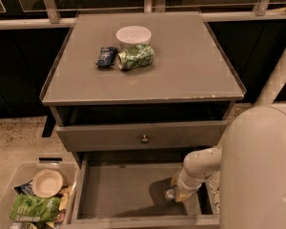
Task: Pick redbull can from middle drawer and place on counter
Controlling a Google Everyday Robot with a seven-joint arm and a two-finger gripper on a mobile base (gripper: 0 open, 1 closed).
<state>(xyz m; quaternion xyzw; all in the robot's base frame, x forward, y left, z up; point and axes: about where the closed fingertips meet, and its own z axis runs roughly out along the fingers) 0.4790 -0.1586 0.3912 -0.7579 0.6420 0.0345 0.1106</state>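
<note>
The middle drawer (119, 194) is pulled open, with its flat grey floor showing. My arm reaches down into its right side, and the gripper (175, 193) sits low over the floor there. A small shiny silver bit of the redbull can (169, 193) shows at the gripper's left edge; the rest is hidden by the wrist. The counter (190, 70) is the broad grey top above.
On the counter stand a white bowl (133, 35), a green-patterned can (136, 57) lying on its side and a small dark blue packet (107, 57). A shut drawer front with a round knob (144, 139) is above the open drawer. A clear bin (33, 199) of items sits on the floor at the left.
</note>
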